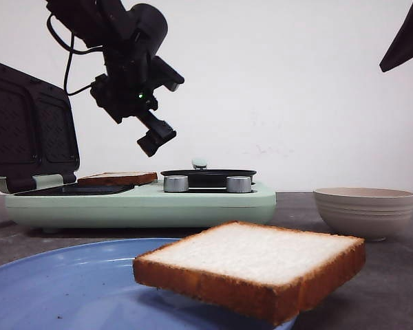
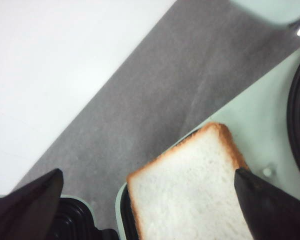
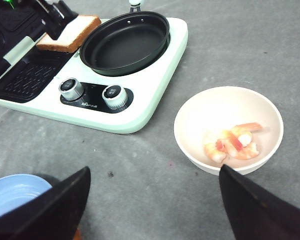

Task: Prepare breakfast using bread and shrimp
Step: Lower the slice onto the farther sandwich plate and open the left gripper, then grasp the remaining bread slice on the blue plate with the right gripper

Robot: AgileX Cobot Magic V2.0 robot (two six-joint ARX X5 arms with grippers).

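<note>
The bowl [image 3: 229,131] holds several pink-orange shrimp [image 3: 233,143], heaped toward its near side; it stands on the grey table [image 3: 250,55], at about four o'clock from the cooker [image 3: 155,95]. The black pan [image 3: 125,42] sits in the cooker's right half with nothing in it. One bread slice [image 3: 69,33] lies at the far edge of the ribbed grill plate [image 3: 25,80], at nine o'clock from the pan. The other slice [image 1: 251,267] rests on the blue plate [image 1: 55,282], overhanging its rim. Small print under the two knobs [image 3: 115,96] is too blurred to read. The left claw [image 2: 150,200] hangs spread above the grill slice, gripping nothing. The right claw [image 3: 150,200] is spread too, empty, over the table.
</note>
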